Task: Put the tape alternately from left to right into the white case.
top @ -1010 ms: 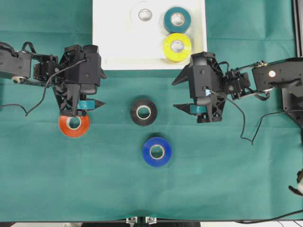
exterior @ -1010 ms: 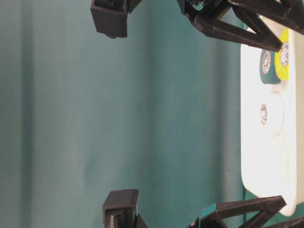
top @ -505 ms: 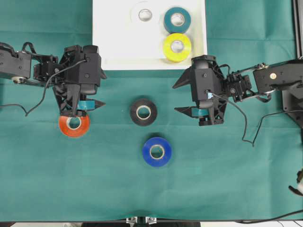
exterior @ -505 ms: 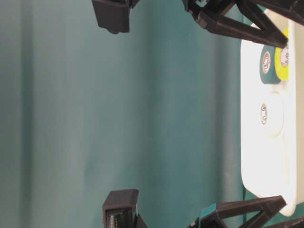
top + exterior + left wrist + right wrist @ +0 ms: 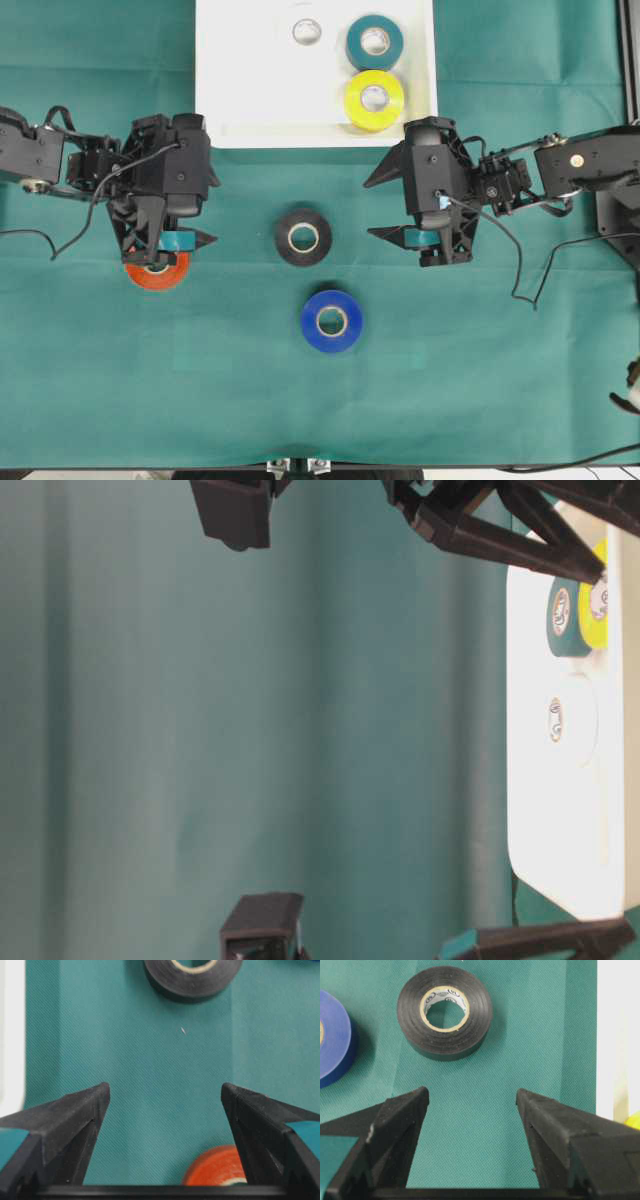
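Green cloth (image 5: pixel 480 380) over the counter, smooth across the whole overhead frame. At top centre, the white case (image 5: pixel 240 100), rim touching the upper edge of the frame. Inside it, three rolls: white tape (image 5: pixel 306 31) near the upper middle, teal tape (image 5: pixel 375 42) to its right, yellow tape (image 5: pixel 374 98) just below the teal one and touching it. On the cloth below the case, black tape (image 5: pixel 303 237) at centre frame, lying flat; blue tape (image 5: pixel 331 320) lower and slightly right, apart from the black roll. At left, red-orange tape (image 5: pixel 156 274), flat on the cloth, partly hidden under the left tool (image 5: pixel 160 250). Left tool released, fingers spread wide, hanging over the red-orange roll, not gripping it; in the left wrist view, the roll low between the fingers, nearer the right-hand one. Right tool (image 5: pixel 400 205) at centre right, likewise released, fingers spread and pointing toward the black roll, well apart from it, nothing held.
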### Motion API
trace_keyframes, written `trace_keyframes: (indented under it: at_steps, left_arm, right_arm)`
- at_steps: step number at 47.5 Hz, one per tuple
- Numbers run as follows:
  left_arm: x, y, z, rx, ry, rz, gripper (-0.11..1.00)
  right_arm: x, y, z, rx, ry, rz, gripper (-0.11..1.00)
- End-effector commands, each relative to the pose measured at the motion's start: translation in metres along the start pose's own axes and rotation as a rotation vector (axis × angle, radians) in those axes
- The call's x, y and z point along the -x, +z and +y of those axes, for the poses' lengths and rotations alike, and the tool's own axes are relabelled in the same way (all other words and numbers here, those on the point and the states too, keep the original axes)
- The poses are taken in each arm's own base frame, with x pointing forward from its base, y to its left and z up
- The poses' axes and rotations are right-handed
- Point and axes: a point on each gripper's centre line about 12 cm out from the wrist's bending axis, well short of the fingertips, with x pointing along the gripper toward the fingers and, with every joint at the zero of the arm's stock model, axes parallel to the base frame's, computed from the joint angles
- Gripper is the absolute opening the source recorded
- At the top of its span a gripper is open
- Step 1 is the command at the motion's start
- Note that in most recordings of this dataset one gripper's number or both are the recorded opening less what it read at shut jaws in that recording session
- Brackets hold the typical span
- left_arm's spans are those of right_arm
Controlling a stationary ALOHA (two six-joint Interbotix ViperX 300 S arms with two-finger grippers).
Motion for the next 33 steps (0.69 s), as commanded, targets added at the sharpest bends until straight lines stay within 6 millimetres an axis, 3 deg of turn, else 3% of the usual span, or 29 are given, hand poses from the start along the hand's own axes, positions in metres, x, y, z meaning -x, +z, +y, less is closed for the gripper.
trace_keyframes:
  at_steps: [1, 14, 33]
  left_arm:
    - [0.006, -0.006, -0.007, 0.012, -0.016, 0.003, 0.76]
    - [0.018, -0.035, -0.019, 0.066, -0.041, 0.048, 0.76]
    - [0.032, -0.058, -0.017, 0.104, -0.043, 0.063, 0.76]
  right_arm:
    - [0.003, 0.008, 0.002, 0.004, 0.011, -0.033, 0.8]
    - [0.003, 0.009, 0.003, 0.002, 0.012, -0.036, 0.8]
    - [0.003, 0.009, 0.003, 0.004, 0.012, -0.036, 0.8]
